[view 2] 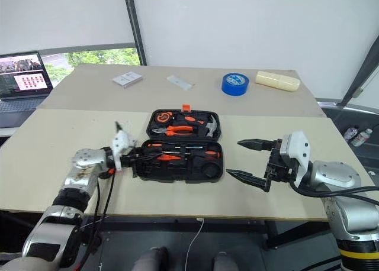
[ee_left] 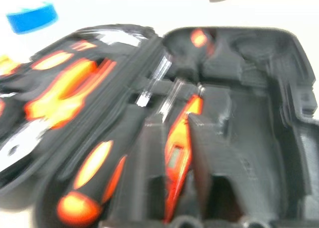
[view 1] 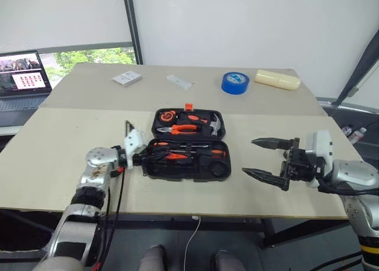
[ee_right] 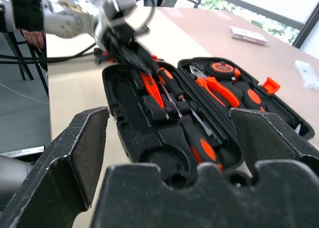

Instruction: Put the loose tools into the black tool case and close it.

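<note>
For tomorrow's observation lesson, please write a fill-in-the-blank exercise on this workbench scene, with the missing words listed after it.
1. The black tool case lies ____ on the table, its lid folded back.
2. The blue tape roll sits beside a ____-coloured oblong block.
3. The right gripper has its fingers spread ____, holding nothing.
4. The left gripper is at the case's ____ end.

Missing words: open; cream; open; left

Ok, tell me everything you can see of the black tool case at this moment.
The black tool case is a moulded plastic clamshell lying open and flat on the table's near half, its small orange latch on the far edge. Both halves hold orange-and-black tools in slots. The left gripper is at its left end; contact cannot be told.
</note>
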Motion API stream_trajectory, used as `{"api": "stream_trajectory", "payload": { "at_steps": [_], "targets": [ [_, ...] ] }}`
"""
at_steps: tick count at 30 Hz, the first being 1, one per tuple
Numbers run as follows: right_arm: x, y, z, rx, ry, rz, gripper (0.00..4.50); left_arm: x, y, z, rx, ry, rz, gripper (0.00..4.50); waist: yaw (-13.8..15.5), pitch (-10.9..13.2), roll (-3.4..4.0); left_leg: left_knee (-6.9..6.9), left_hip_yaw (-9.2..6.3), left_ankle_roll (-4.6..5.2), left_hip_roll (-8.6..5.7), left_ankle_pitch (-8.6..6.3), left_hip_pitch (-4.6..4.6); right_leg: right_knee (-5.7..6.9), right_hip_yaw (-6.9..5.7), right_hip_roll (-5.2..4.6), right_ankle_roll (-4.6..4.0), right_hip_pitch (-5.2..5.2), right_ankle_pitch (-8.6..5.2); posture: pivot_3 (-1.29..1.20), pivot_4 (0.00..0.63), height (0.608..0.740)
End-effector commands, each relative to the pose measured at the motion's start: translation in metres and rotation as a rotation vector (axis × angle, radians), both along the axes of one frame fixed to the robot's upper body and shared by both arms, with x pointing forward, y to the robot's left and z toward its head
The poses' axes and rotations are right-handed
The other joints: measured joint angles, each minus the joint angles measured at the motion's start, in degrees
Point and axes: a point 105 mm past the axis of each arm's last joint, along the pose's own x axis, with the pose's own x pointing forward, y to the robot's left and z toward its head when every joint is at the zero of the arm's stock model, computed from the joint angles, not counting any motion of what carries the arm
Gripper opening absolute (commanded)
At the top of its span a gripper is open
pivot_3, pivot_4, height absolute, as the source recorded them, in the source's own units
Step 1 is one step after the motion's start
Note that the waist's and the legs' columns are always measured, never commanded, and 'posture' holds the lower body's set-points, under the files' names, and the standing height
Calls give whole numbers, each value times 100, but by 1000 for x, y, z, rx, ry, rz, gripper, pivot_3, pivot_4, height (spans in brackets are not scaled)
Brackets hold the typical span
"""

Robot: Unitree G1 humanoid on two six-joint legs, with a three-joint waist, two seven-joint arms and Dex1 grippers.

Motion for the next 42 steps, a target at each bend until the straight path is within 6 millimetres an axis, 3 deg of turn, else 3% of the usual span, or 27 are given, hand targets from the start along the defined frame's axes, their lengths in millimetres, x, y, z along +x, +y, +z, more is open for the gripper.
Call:
{"api": "stream_trajectory", "payload": {
  "at_steps": [1, 5, 7, 12, 17, 20, 24, 27, 31, 32, 37, 42],
  "targets": [
    [-1, 0, 9, 38, -98, -7, 4500, -21, 48, 37, -131, -65, 188, 2579, -46, 1, -1, -3, 1, 0, 0, 0, 0, 0, 2, 0, -1, -3, -1, 0, 150, 740],
    [2, -2, 7, 76, -168, -41, 4500, -60, 102, 17, -103, -14, 434, 4042, -71, 1, 0, -12, 12, -2, 3, -5, 9, -2, 19, 1, 0, -10, -5, 0, 150, 740],
    [0, -2, 1, 80, -161, -46, 4500, -82, 129, 3, -103, 28, 564, 4391, -58, 1, -1, -12, 16, -4, 3, -5, 8, -1, 20, -1, 2, -14, -9, 0, 150, 740],
    [-5, -4, -8, 124, -108, -37, 4500, -121, 171, -25, -76, 147, 783, 4391, 21, 8, -15, -8, 18, -54, 7, -36, 11, -9, 2, -15, -36, -32, -36, 0, 150, 740],
    [-7, -4, -12, 115, -98, -13, 4500, -130, 174, -29, -82, 192, 820, 4391, 102, 8, -16, -10, 27, -64, -1, -42, 7, -26, -24, -51, -41, -32, -32, 0, 150, 740],
    [-5, -2, -11, 114, -101, -6, 4500, -122, 165, -17, -89, 157, 767, 4391, 105, 8, -16, -11, 30, -64, -3, -42, 4, -27, -31, -60, -41, -33, -32, 0, 150, 740],
    [-5, -2, -9, 105, -106, -1, 4500, -104, 131, 1, -68, 100, 589, 4391, 104, 8, -16, -15, 33, -64, -3, -42, 4, -26, -35, -59, -40, -36, -32, 0, 150, 740],
    [-4, -1, -7, 105, -111, 0, 4500, -85, 104, 14, -52, 72, 458, 3824, 106, 7, -15, -17, 35, -64, -5, -42, 3, -27, -35, -58, -39, -34, -32, 0, 150, 740],
    [-4, 3, -4, 96, -123, 15, 4500, -50, 60, 22, 40, 52, 275, 2134, 130, 8, -16, -13, 35, -61, -9, -40, -3, -25, -35, -52, -32, -30, -31, 0, 150, 740],
    [-3, 4, -2, 95, -127, 16, 4500, -42, 52, 23, 47, 44, 258, 1940, 120, 8, -16, -12, 35, -61, -9, -40, -3, -27, -34, -52, -31, -30, -31, 0, 150, 740],
    [0, 8, 0, 58, -122, 29, 4500, -12, 12, 9, 210, 48, 99, 11, 88, 8, -17, -5, 36, -42, -10, -28, -21, -20, -21, -39, 6, -23, -9, 0, 150, 740],
    [2, 10, 1, 54, -126, 26, 4500, 5, -19, -2, 273, 99, -7, 11, 95, 10, -18, -5, 24, -12, -3, -10, -38, -21, -13, -19, 13, -33, -6, 0, 150, 740]
  ]
}}
